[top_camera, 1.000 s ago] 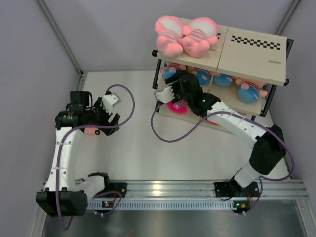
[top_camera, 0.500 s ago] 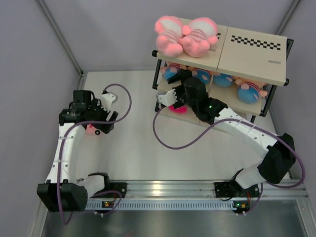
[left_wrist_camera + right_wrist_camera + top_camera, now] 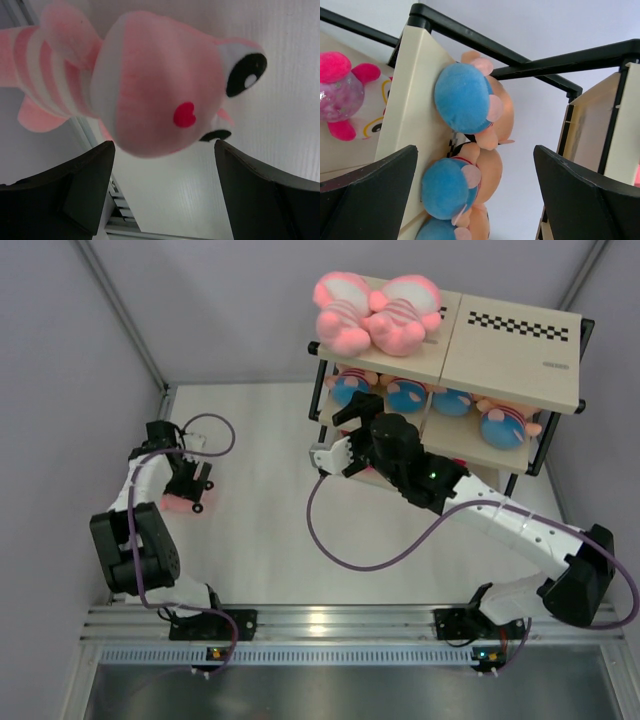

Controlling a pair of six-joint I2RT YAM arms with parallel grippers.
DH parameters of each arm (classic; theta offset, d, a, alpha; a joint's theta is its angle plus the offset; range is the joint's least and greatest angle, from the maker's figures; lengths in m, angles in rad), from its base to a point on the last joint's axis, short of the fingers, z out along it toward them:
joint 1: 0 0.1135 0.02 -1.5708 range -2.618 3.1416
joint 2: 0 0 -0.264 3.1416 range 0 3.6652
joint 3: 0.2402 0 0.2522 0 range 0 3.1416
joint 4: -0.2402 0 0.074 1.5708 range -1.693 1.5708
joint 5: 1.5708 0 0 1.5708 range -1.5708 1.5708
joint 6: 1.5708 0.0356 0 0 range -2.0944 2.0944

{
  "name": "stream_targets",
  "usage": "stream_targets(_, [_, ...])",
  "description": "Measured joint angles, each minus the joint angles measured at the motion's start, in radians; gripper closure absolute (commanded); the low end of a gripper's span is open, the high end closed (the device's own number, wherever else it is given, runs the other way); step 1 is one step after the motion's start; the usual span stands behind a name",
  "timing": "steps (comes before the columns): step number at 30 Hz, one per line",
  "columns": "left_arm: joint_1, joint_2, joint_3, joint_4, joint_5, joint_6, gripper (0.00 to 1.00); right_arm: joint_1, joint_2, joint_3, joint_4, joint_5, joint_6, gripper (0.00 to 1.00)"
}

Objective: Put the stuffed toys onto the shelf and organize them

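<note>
A pink striped stuffed toy [image 3: 160, 90] lies on the table by the left wall [image 3: 176, 504]. My left gripper [image 3: 165, 165] is open just over it [image 3: 190, 480], a finger on each side and the toy's head just past the fingertips. The shelf [image 3: 500, 340] stands at the back right. Two pink toys [image 3: 375, 312] lie on its top board and several blue-shirted toys [image 3: 450, 402] on the middle one. My right gripper [image 3: 337, 435] is open and empty at the shelf's left end, facing the blue toys [image 3: 462, 97]. A magenta toy [image 3: 340, 92] lies on a lower board.
The left wall [image 3: 70, 420] runs close beside the left arm and the pink toy. The right half of the shelf's top board [image 3: 515, 365] is bare. Both arms' purple cables [image 3: 330, 540] loop over the table. The rail with the arm bases [image 3: 330, 625] lines the near edge.
My right gripper opened wide and drew back from the magenta toy at the lowest tier, rising to the middle tier. My left arm swung toward the left wall, over the pink toy.
</note>
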Motion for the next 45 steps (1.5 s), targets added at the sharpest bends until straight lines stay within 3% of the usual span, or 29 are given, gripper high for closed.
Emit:
stream_targets(3, [0.000,0.106,0.002,0.054,-0.021,-0.016,0.20,0.021,-0.019,-0.008,-0.002,0.010,0.017,0.01])
stream_targets(6, [0.000,0.164,0.002,0.073,-0.017,-0.034,0.59,0.043,-0.039,-0.024,-0.003,0.020,0.029,0.01])
stream_targets(7, [0.001,0.171,0.003,0.082,-0.007,-0.035,0.89,0.051,-0.046,-0.028,-0.005,0.022,0.035,0.01])
stream_targets(8, [0.002,0.171,0.004,0.086,-0.001,-0.034,1.00,0.057,-0.053,-0.032,-0.008,0.022,0.045,0.01])
stream_targets(15, [0.002,0.106,-0.006,0.087,0.220,0.025,1.00,0.082,-0.149,-0.029,-0.071,-0.042,0.211,0.01])
stream_targets(21, [-0.053,-0.136,0.008,-0.192,0.589,0.267,1.00,0.084,-0.201,0.124,-0.215,-0.179,0.428,0.01])
stream_targets(25, [-0.257,-0.312,0.033,-0.393,0.775,0.440,1.00,0.074,-0.237,0.184,-0.327,-0.353,0.515,0.00])
stream_targets(29, [-0.526,-0.404,0.094,-0.525,0.920,0.497,1.00,0.035,-0.280,0.186,-0.450,-0.531,0.586,0.01])
stream_targets(34, [-0.716,-0.468,0.203,-0.570,1.052,0.491,1.00,-0.089,-0.335,0.142,-0.527,-0.760,0.644,0.01])
stream_targets(39, [-0.739,-0.509,0.263,-0.590,1.123,0.492,1.00,-0.105,-0.342,0.079,-0.542,-0.944,0.679,0.01])
stream_targets(45, [-0.741,-0.526,0.280,-0.602,1.141,0.492,1.00,-0.107,-0.220,0.084,-0.468,-1.085,0.742,0.01])
